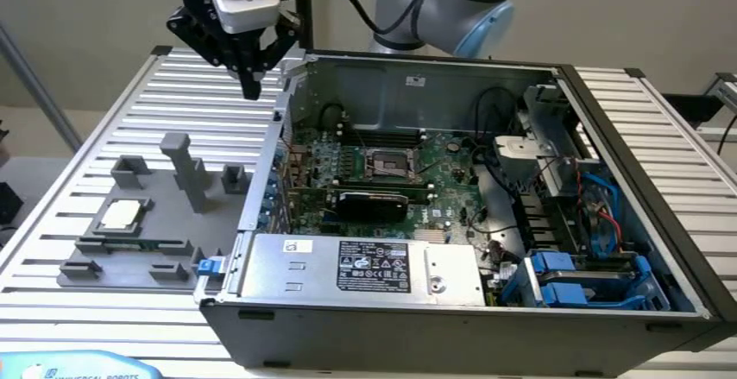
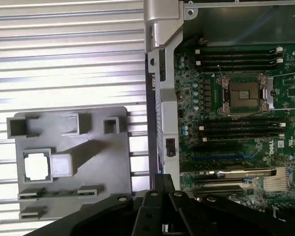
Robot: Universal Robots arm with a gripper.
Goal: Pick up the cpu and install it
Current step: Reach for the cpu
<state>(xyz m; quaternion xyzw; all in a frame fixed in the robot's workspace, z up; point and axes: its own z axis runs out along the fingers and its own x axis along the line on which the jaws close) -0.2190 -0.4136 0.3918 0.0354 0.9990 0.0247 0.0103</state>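
Note:
The cpu (image 1: 121,215) (image 2: 38,165), a flat square chip with a silvery top, lies in a pocket of the grey fixture plate (image 1: 161,254) (image 2: 96,162) on the exterior view's left. My gripper (image 1: 250,85) (image 2: 163,184) hangs high above the table beside the case's back left corner, well away from the chip. Its fingers are shut and hold nothing. The bare cpu socket (image 1: 392,165) (image 2: 243,93) sits in the middle of the green motherboard (image 1: 444,180) inside the open computer case (image 1: 645,224).
Grey posts (image 1: 185,167) rise from the fixture plate, and a green memory stick (image 1: 138,245) lies in its front slot. The case's left wall (image 1: 276,150) (image 2: 160,73) stands between fixture and motherboard. A power supply (image 1: 357,267), cables and blue drive brackets (image 1: 576,288) crowd the case's front and right.

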